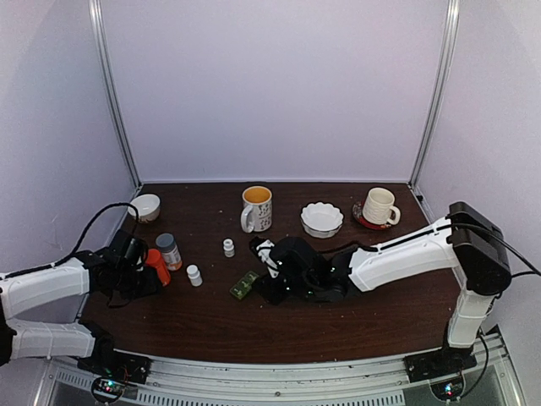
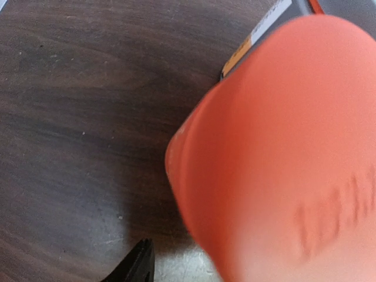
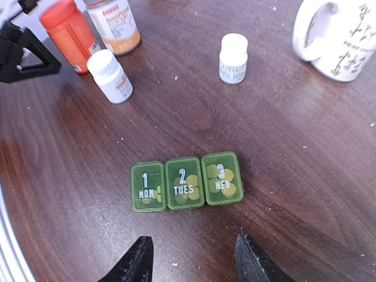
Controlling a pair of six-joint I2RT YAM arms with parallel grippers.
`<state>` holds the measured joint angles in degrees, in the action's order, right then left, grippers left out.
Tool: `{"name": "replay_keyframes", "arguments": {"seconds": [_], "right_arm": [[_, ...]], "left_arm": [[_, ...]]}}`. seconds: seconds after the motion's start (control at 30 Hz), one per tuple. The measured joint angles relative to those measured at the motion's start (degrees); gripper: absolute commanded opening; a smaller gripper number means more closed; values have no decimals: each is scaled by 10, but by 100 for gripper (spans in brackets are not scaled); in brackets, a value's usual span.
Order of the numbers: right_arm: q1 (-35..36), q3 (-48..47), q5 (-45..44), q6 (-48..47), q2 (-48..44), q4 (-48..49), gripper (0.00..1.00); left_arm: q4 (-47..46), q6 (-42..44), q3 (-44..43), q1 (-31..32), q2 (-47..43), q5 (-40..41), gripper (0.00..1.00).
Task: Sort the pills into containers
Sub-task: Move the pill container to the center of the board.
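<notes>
From the right wrist camera I see the right claw (image 3: pixel 194 241) spread, its two dark fingertips apart with bare table (image 3: pixel 305 176) between them and nothing pinched. The pill box (image 3: pixel 187 183) lies flat just ahead of those fingertips, roughly centred on the gap and not touched by either. It is a green row of three joined compartments marked 1 MON, 2 TUES and 3 WED. Pale yellow shapes show on the lids, and I cannot tell whether they are print or contents. Farther ahead and to the claw's left stands a small white-capped bottle (image 3: pixel 110 75). Beyond that is an orange bottle (image 3: pixel 69 32) beside a labelled bottle (image 3: pixel 114 23). Ahead and slightly right is another small white bottle (image 3: pixel 233 57), and a white mug (image 3: pixel 341 35) sits far right. The left claw (image 1: pixel 145 272) is right up against the orange bottle, which fills most of its wrist view. Only one fingertip shows there, so I cannot tell whether this claw is spread or pinching the bottle. The pill box sits well away from it.
</notes>
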<state>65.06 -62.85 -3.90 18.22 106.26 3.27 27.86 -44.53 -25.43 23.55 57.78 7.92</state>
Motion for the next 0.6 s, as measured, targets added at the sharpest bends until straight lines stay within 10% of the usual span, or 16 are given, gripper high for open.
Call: {"name": "replay_keyframes", "arguments": {"seconds": [0.6], "right_arm": [[-2, 59, -8, -3, -86, 47, 52]], "left_arm": [[-121, 28, -40, -7, 147, 9, 47]]}}
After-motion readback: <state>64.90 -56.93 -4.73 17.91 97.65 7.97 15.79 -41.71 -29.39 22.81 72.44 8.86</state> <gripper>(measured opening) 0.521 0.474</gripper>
